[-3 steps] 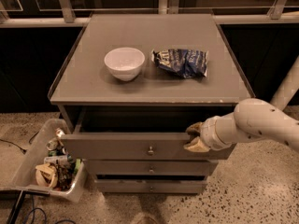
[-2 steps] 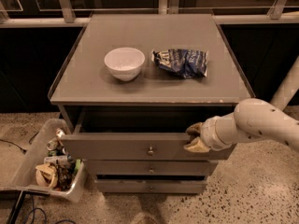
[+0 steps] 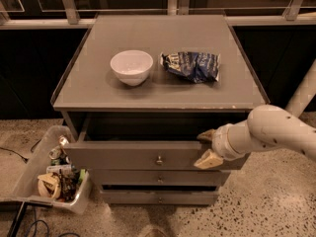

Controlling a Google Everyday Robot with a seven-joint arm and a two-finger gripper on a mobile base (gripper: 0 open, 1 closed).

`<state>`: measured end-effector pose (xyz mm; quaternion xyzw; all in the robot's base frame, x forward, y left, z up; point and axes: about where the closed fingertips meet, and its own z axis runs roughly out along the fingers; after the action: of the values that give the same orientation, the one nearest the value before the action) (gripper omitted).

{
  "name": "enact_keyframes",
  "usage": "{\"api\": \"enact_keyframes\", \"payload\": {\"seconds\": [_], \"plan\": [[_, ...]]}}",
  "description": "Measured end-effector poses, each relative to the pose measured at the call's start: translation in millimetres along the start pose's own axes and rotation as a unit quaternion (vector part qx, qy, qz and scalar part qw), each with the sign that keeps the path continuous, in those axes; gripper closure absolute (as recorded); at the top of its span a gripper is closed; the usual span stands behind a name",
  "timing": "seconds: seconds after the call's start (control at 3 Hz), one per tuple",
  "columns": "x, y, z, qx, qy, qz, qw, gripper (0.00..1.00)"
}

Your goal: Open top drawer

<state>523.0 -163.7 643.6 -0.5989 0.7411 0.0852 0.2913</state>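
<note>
The top drawer (image 3: 148,154) stands partly pulled out beneath the cabinet top's front edge, so most work looks done. The gripper (image 3: 207,147) is open around the front panel's right end, fingers straddling it.

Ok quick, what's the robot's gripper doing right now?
Gripper: at the right end of the top drawer front, fingers above and below its edge, open around it.
</note>
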Motion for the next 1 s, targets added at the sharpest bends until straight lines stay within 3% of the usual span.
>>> {"api": "enact_keyframes", "payload": {"seconds": [0.33,0.67,1.0], "plan": [[6.2,16.8,-2.3,-0.007,0.003,-0.005,1.0000,0.60],[4.5,19.5,-5.4,-0.005,0.002,-0.007,1.0000,0.83],[2.9,19.0,-7.8,-0.005,0.002,-0.007,1.0000,1.00]]}}
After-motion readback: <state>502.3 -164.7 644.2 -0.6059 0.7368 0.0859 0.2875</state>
